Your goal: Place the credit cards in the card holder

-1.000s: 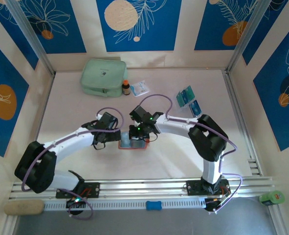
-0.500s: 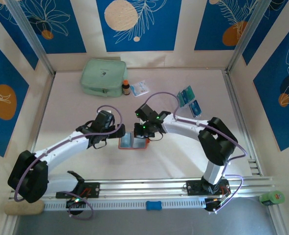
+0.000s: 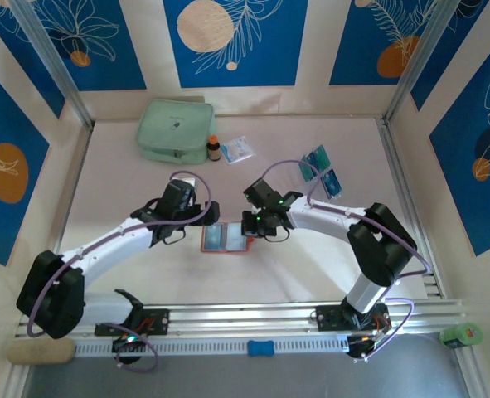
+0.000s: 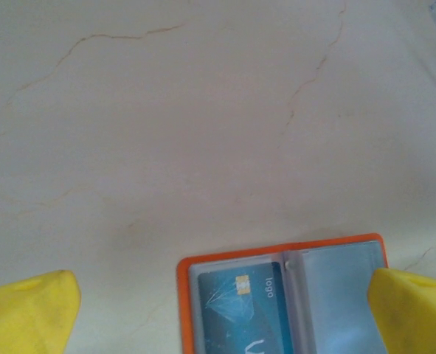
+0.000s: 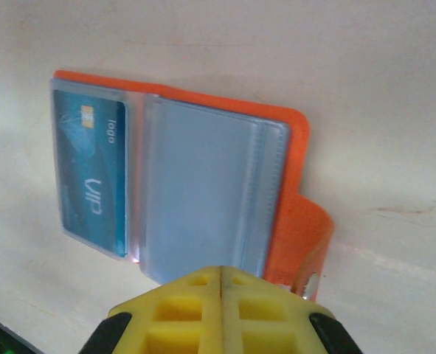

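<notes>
The card holder [image 3: 225, 239] lay open and flat near the middle of the tabletop, in the same spot as a second earlier. A teal card [image 5: 92, 177] sat in one of its clear pockets.

The right gripper [image 5: 221, 282] had its yellow fingers pressed tight together with nothing between them, at the holder's edge by the snap tab [image 5: 311, 279]. A second before, it had stood over the holder's right side and hidden part of it. It had since slid off toward the right edge of the tabletop, leaving both pockets uncovered in the top view.

The left gripper [image 4: 223, 284] was spread wide and held nothing, with one finger on each side of the holder. The fingers were above it, not touching it. Its wrist had shifted a little toward the far edge.

Two more credit cards [image 3: 332, 183], one teal and one blue, lay just beside each other toward the far right corner, unmoved. The mint-green pouch [image 3: 175, 130], small bottle [image 3: 214, 148] and paper packet [image 3: 238, 150] also kept their places along the far edge.
</notes>
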Robot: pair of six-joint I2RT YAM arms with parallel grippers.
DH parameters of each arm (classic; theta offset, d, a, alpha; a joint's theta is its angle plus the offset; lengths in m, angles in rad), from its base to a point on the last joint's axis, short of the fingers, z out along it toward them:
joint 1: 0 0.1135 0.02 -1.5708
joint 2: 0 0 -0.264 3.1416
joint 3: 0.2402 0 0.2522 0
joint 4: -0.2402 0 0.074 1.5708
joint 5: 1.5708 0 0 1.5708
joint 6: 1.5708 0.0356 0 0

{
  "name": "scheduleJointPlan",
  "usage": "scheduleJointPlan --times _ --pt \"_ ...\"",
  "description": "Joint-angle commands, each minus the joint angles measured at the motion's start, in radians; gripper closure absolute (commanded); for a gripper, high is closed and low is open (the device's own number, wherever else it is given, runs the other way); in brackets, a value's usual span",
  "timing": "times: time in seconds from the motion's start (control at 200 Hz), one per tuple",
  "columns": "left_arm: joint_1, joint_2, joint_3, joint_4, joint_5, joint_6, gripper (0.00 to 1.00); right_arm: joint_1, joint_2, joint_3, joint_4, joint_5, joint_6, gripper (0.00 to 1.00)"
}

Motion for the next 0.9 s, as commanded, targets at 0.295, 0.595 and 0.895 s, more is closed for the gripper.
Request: scheduleJointPlan --times 0.295,0.595,0.895 --pt "0.043 0.055 -0.038 0.141 0.186 -0.038 0.0 0.019 0.009 0.014 0.019 -0.019 -0.019 1.0" --pt "0.054 0.055 -0.092 0.199 0.229 -0.079 0.0 0.033 0.084 0.076 0.016 -0.023 -0.034 1.0" --pt "0.059 0.075 -0.122 0.226 0.252 -0.092 0.0 0.013 0.141 0.034 0.019 -0.021 -0.024 1.0"
